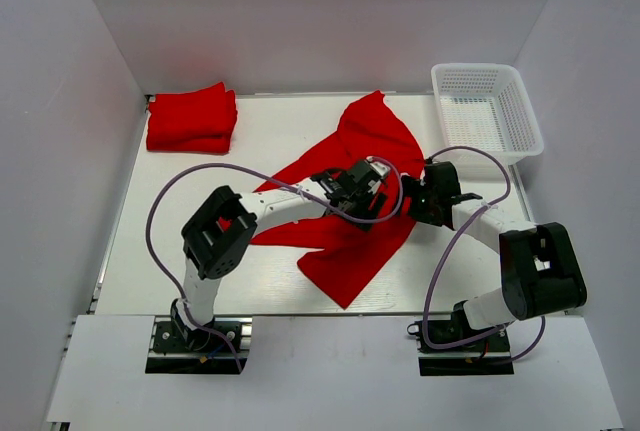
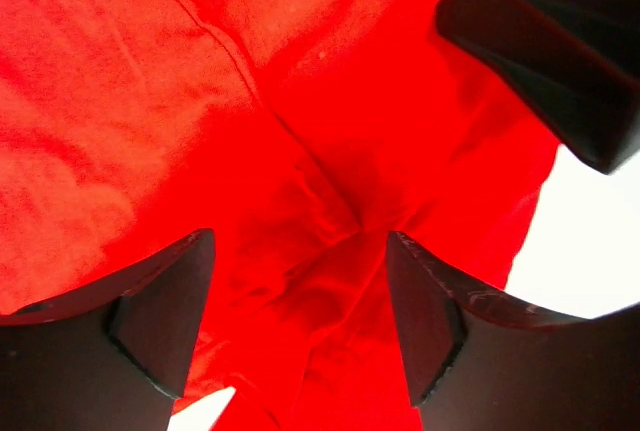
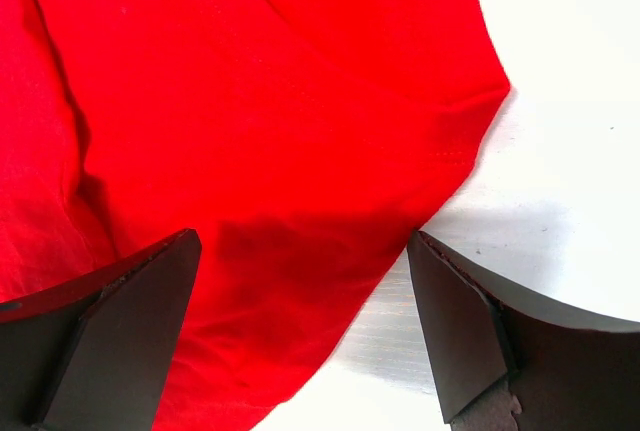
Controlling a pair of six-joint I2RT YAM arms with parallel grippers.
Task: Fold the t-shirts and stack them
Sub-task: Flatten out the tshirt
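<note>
Your left gripper (image 2: 298, 241) and right gripper (image 3: 302, 236), both wide and empty, hang over the t-shirt (image 1: 345, 261) at mid-frame, lying upper right to lower centre, the right gripper nearest its edge.

Soft, matt, creased red cloth is being shown by the spread t-shirt (image 1: 350, 251) and the folded t-shirts (image 1: 191, 119); smooth white plastic mesh by the basket (image 1: 487, 116); a smooth white finish by the table (image 1: 280, 131).
</note>
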